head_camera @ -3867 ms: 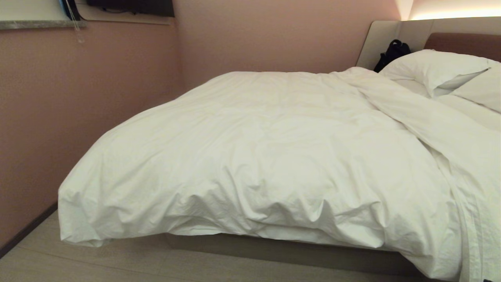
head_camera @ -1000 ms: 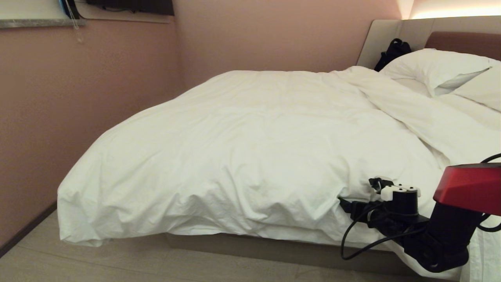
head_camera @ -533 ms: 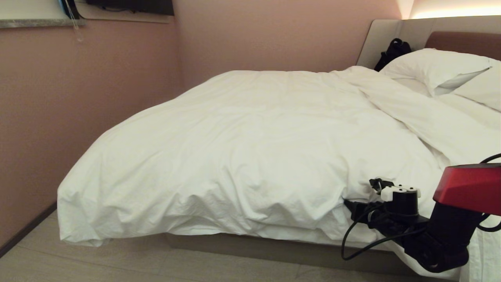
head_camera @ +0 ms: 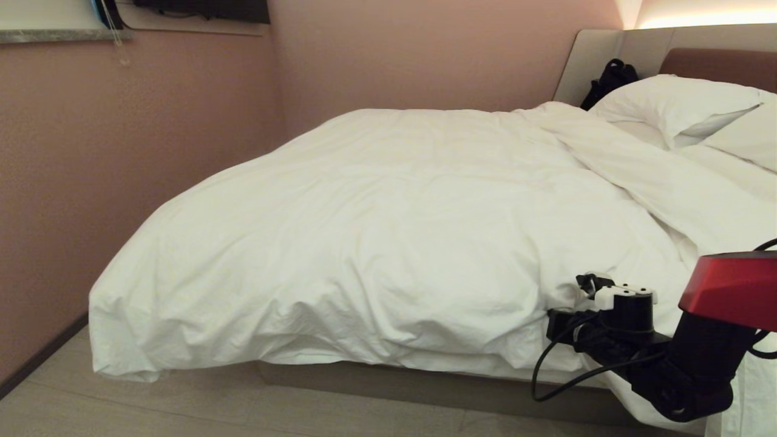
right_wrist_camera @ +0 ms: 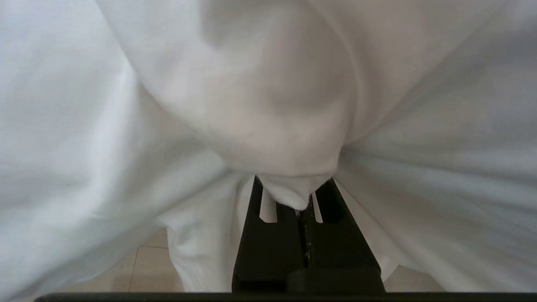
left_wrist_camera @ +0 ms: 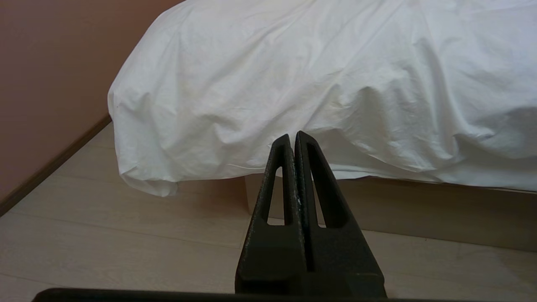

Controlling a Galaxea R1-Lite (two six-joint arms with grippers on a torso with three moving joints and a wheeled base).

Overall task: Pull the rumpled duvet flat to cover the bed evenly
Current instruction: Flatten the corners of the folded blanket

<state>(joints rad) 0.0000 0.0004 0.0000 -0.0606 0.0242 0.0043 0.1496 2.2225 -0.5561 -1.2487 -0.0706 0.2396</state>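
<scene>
Lengthwise, the duvet [head_camera: 388,243] overhangs the bed's [head_camera: 425,379] foot, right pincer [head_camera: 555,321] clamping it.

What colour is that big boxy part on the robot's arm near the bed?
Glossy red, clearest in the head view.

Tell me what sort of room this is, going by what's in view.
Most likely a hotel bedroom: a large low bed with a grey-beige base under a puffy white duvet, plump white pillows against a padded beige and brown headboard, and plain pinkish walls.
</scene>
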